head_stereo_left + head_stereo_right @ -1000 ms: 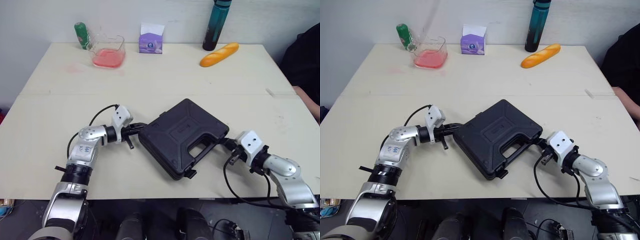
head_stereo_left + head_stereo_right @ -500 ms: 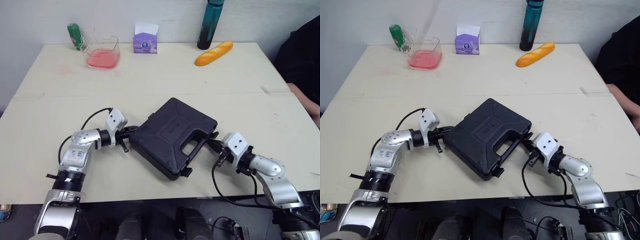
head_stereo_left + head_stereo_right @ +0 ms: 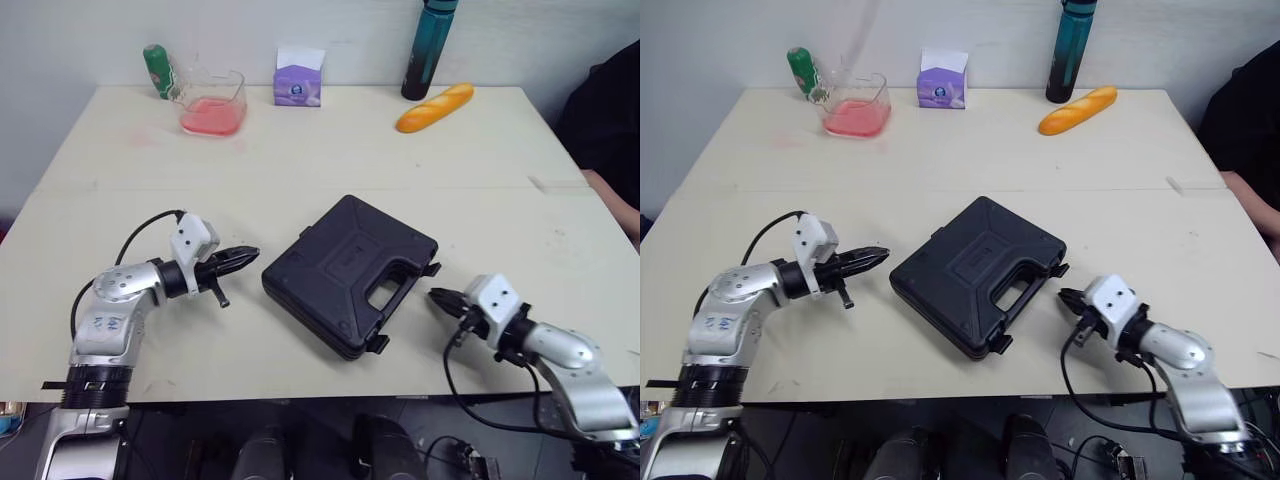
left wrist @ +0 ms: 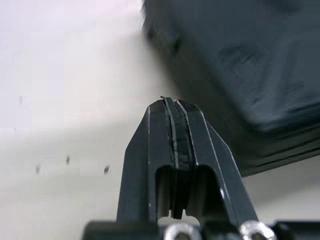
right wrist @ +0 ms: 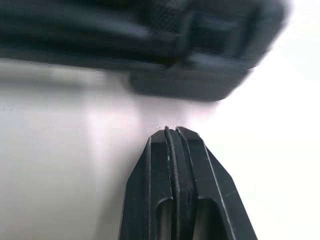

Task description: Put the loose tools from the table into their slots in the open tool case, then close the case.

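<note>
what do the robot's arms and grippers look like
Both arms are silver metal shells with black joints, a white boxy block at each wrist and a black cable looping alongside. The left arm carries small blue markings. The left gripper and right gripper are black, tapering to points.

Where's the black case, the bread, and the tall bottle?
black tool case (image 3: 350, 275), left eye view, middle of its closed lid.
bread (image 3: 436, 108), left eye view, middle of the loaf.
teal bottle (image 3: 425, 55), left eye view, on its body below the cap.
</note>
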{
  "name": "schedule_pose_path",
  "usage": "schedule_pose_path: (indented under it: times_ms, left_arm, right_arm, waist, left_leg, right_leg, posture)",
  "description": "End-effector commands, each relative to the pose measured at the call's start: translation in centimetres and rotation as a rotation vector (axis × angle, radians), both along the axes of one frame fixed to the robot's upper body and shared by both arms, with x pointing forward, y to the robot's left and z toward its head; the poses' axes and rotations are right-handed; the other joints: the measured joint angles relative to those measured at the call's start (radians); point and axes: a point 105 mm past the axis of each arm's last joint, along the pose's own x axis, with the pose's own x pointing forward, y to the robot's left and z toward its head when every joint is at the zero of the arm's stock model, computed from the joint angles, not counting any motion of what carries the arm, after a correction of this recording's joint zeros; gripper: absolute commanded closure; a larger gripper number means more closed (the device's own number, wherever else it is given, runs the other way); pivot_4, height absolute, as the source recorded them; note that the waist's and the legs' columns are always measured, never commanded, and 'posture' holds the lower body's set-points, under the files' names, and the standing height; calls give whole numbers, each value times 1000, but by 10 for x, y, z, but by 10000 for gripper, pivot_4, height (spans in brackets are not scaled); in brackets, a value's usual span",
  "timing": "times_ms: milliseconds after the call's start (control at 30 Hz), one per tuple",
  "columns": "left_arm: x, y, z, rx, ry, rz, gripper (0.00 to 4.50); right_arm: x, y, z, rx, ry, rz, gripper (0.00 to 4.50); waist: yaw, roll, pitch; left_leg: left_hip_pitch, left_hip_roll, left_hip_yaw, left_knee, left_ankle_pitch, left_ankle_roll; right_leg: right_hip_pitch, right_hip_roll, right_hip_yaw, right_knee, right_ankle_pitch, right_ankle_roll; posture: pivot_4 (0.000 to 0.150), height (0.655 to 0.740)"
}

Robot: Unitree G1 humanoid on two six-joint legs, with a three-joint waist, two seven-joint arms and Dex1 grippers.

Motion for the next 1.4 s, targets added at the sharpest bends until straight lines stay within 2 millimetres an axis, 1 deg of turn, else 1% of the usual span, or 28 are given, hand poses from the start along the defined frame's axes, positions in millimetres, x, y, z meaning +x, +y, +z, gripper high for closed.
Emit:
schedule_pose_path:
  times_ms: [33,100,167,233,300,400,500,567,667,767,833,933,1067,1133,1333,1400]
  left_arm:
    - [-23,-24,32,-46,-76,-158,45000]
    - [-25,-38,41,-71,-68,-198,45000]
    - [-25,-59,55,-109,-67,-247,45000]
    - [-20,-79,61,-80,-71,-289,45000]
    - [-16,-96,57,-19,-68,-327,45000]
    - [-11,-107,57,-12,-62,-335,45000]
    - [0,-137,49,18,-59,-354,45000]
    - [5,-152,43,45,-42,-368,45000]
    - [9,-166,39,72,-31,-378,45000]
    - [24,-190,39,110,-22,-355,45000]
    - [30,-201,35,136,-25,-353,45000]
    - [36,-208,25,179,8,-358,45000]
    - [42,-223,25,161,-8,-390,45000]
    - [41,-229,19,170,9,-406,45000]
    - [42,-237,-16,197,42,-414,45000]
    - [38,-239,-28,199,82,-441,45000]
  right_arm:
    - [-7,-9,21,67,-55,-22,44198]
    - [-10,-11,23,91,-64,-21,44198]
    - [-15,-12,30,142,-108,3,44198]
    - [-16,-15,23,139,-62,-15,44198]
    - [-15,-15,18,155,-22,-30,44198]
    - [-15,-12,18,190,-9,-29,44198]
    - [-14,-9,16,222,-3,-40,44198]
    - [-14,-9,13,223,3,-44,44198]
    - [-15,-8,11,222,1,-45,44198]
    - [-15,-6,5,230,6,-54,44198]
    - [-14,-5,2,231,7,-59,44198]
    - [-15,-3,-2,230,11,-64,44198]
    - [-14,-11,-12,209,31,-117,44198]
    - [-14,-12,-12,209,26,-126,44198]
    - [-12,-9,-14,206,17,-125,44198]
    - [-11,-8,-14,204,15,-125,44198]
  waist:
    - [8,0,0]
    - [13,0,0]
    - [23,0,0]
    - [28,0,0]
    - [35,0,0]
    - [32,1,0]
    - [34,1,0]
    - [38,1,0]
    - [37,1,0]
    - [38,1,0]
    - [39,1,0]
    - [37,1,0]
    - [36,1,0]
    - [36,1,0]
    - [37,1,0]
    - [38,1,0]
  left_leg:
    - [0,0,0,0,0,0]
    - [1,0,0,0,0,0]
    - [1,-1,0,1,0,0]
    - [1,-1,0,1,0,0]
    - [1,-2,0,1,0,1]
    - [1,-2,1,1,0,1]
    - [1,-1,1,1,0,0]
    - [1,-2,1,2,1,0]
    - [1,-2,1,1,0,0]
    - [0,-2,1,1,0,0]
    - [0,-3,1,2,1,1]
    - [0,-3,1,1,1,1]
    - [0,-2,1,1,1,1]
    - [0,-2,1,1,1,1]
    - [0,-2,1,1,0,2]
    - [1,-2,1,2,0,2]
  right_leg:
    - [0,0,0,0,0,0]
    - [1,0,1,0,0,0]
    - [1,0,1,1,0,0]
    - [1,0,1,1,0,0]
    - [1,0,1,1,0,0]
    - [1,1,1,0,0,0]
    - [1,2,1,0,0,0]
    - [1,3,2,1,0,0]
    - [1,2,2,0,0,0]
    - [1,3,1,-1,0,0]
    - [1,2,1,-1,1,1]
    - [1,2,1,-1,1,1]
    - [0,3,1,-1,1,1]
    - [0,2,1,-1,1,1]
    - [1,2,1,-2,1,1]
    - [1,1,1,-5,1,1]
  posture:
    - [1500,7400]
    - [1500,7400]
    - [1500,7400]
    - [1500,7400]
    - [1500,7400]
    - [1500,7400]
    - [1500,7400]
    - [1500,7400]
    - [1500,7400]
    - [1500,7400]
    - [1500,7400]
    - [1500,7400]
    - [1500,7400]
    - [1500,7400]
    - [1500,7400]
    - [1500,7400]
